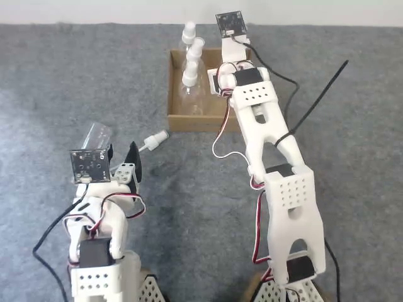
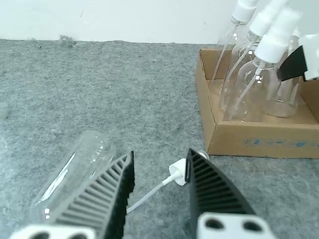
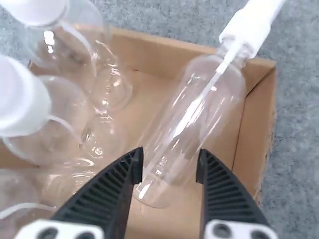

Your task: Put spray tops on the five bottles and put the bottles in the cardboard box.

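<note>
My right gripper (image 3: 167, 191) is clamped on a clear capped plastic bottle (image 3: 194, 114), tilted into a corner of the brown cardboard box (image 3: 256, 134). The left gripper (image 2: 159, 199) is partly open and empty, aimed at the loose white spray top (image 2: 175, 174) -- I guess it's for the uncapped clear bottle (image 2: 75, 169) lying alongside.

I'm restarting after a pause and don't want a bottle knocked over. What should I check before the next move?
1. Fourth bottle has its spray top on: ok.
2. Right gripper holds that bottle, a finger on each side, over the cardboard box: ok.
3. That bottle is upright in the box: not ok, it is tilted.
4. Three capped bottles stand in the box: ok.
5. Fifth bottle is capped: not ok, it lies bare on the carpet.
6. Loose spray top lies between the open fingers of the left gripper: not ok, it lies on the carpet beyond them.
</note>
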Motion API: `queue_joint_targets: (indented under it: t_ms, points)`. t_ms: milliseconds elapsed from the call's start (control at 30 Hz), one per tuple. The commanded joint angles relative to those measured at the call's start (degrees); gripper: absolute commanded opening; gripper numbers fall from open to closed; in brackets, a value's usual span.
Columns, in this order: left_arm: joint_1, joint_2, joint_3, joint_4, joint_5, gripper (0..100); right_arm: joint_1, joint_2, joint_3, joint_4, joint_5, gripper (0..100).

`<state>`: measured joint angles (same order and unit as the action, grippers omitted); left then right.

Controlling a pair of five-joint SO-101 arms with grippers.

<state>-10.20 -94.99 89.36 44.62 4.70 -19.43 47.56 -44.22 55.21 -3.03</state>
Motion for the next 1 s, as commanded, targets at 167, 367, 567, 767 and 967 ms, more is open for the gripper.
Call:
queue_joint_targets:
  t_ms: [167, 367, 567, 767, 967]
  points:
    - [-0.3, -0.7, -2.8, 0.1, -0.4, 16, -0.5, -2.4, -1.3, 0.0, -0.7, 15.2]
    - [-0.3, -0.7, -2.9, 0.2, -0.4, 16, -0.7, -2.5, -1.3, 0.2, -0.7, 15.2]
    - [-0.4, -0.7, -3.2, 1.3, -0.4, 16, -0.7, -2.5, -1.3, 0.3, -0.6, 15.2]
    - [-0.4, -0.7, -3.2, 1.4, -0.4, 16, -0.4, -2.8, -1.4, 2.0, -0.6, 15.2]
    - [-0.4, -0.7, -3.7, 1.6, -0.4, 16, -0.3, -5.6, -1.3, 5.2, -0.7, 14.9]
